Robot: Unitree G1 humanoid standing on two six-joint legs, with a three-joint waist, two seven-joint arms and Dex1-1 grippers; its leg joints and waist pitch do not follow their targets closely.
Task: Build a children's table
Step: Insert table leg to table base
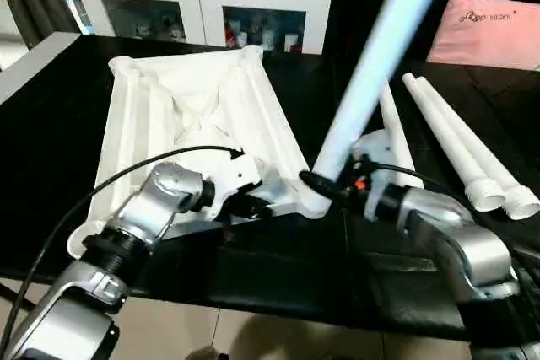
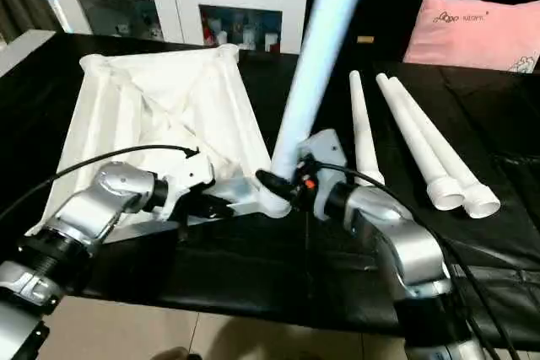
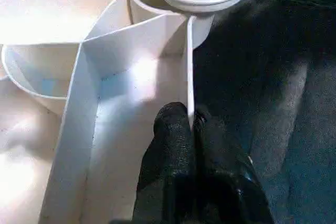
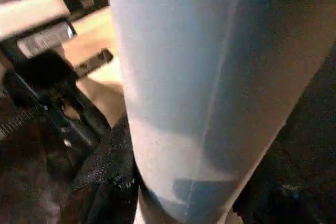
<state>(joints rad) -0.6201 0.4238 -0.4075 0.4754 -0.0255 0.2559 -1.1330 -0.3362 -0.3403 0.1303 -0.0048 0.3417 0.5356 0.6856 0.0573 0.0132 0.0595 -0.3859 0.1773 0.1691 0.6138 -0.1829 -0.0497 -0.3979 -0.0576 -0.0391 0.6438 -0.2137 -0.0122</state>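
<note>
One leg [image 1: 371,65] at tabletop [image 1: 169,107] socket

Upright leg [image 1: 371,65], top beyond the frame edge

Dim room light; glare on tabletop [image 1: 194,99]; wrist views blurred.

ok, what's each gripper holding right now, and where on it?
Left gripper: thin side rim of the white ribbed plastic tabletop, near its corner socket. Right gripper: long white tapered leg, near its lower end.
</note>
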